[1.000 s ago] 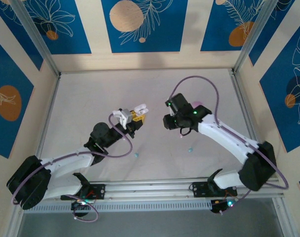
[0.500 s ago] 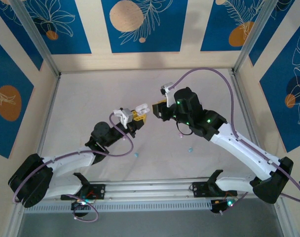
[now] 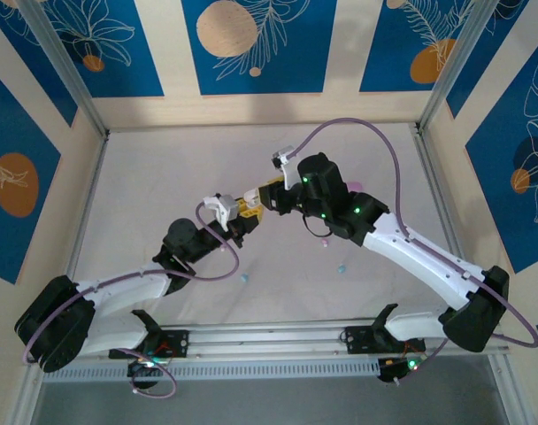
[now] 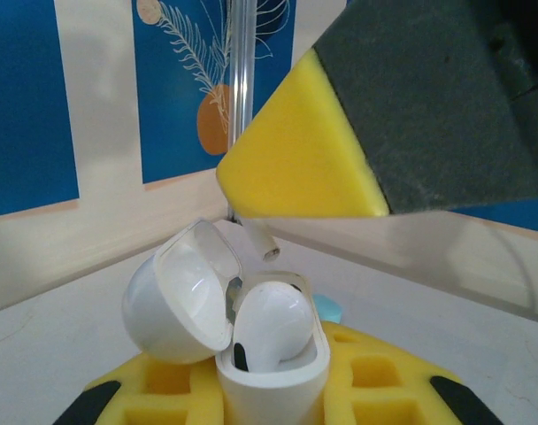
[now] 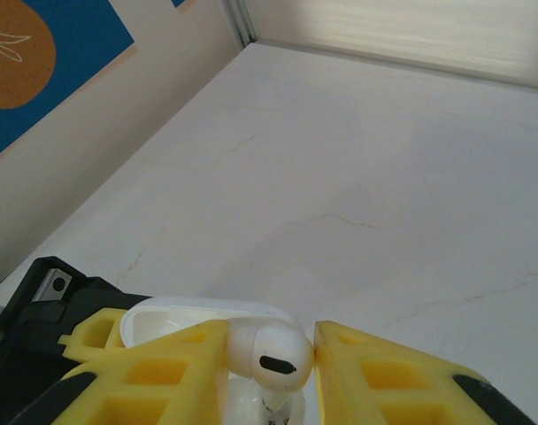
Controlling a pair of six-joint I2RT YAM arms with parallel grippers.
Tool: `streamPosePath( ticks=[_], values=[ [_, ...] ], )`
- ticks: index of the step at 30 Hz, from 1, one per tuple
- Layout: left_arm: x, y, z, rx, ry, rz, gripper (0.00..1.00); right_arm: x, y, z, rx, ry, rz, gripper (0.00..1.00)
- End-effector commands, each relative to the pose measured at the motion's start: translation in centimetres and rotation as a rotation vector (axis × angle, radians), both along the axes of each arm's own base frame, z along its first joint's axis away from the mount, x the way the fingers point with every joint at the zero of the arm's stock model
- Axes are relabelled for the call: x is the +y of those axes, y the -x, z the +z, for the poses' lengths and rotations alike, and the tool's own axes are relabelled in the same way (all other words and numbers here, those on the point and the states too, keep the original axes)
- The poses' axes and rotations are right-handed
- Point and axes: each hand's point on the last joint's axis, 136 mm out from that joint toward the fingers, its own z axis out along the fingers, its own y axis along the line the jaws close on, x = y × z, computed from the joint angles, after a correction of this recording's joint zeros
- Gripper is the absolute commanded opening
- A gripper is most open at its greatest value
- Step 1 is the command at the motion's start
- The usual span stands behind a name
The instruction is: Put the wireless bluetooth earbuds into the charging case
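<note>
Right now I have the white charging case (image 4: 273, 390) clamped between the yellow pads of the left gripper (image 3: 241, 210), which is closed tight on the case's lower body and holds it upright, off the table (image 3: 163, 177). The case's lid (image 4: 179, 297) is flipped open and leans back to one side of the mouth. One white earbud (image 4: 273, 320) already sits in the case, its rounded head bulging above the rim with a dark spot facing the left wrist camera.

The right gripper (image 5: 271, 341) is directly above the case, its two yellow pads pinched on a second white earbud (image 5: 267, 356). That earbud's head sits between the pads and its stem points down towards the open mouth of the case. From the left wrist camera I see only the stem tip below the right gripper's pad, just above the case's rim and beside the lid, with a sliver of gap between them.

From the top camera, the two grippers meet nose to nose over the case. On the table nearer the arm bases than the case lie two small teal bits (image 3: 245, 277), one on each side and well apart from the case; the other (image 3: 342, 266) rests under the right arm.
</note>
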Motion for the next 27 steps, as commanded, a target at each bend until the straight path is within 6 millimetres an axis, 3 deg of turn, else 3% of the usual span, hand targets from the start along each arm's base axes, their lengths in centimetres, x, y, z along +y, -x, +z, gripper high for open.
streamPosePath(
  ticks=[1, 8, 18, 27],
  values=[
    [-0.3, 0.4, 3.0, -0.064, 0.071, -0.022, 0.00, 0.9, 0.3, 1.2, -0.023, -0.027, 0.041, 0.31],
    [0.0, 0.2, 3.3, -0.071, 0.085, -0.005, 0.00, 0.3, 0.9, -0.7, -0.003, 0.020, 0.051, 0.31],
    [0.2, 0.2, 3.6, -0.072, 0.097, 0.002, 0.00, 0.5, 2.9, -1.2, 0.023, 0.022, 0.144, 0.32],
    [0.3, 0.3, 4.0, -0.081, 0.101, 0.001, 0.00, 0.1, 2.8, -1.7, 0.054, 0.037, 0.134, 0.33]
  ],
)
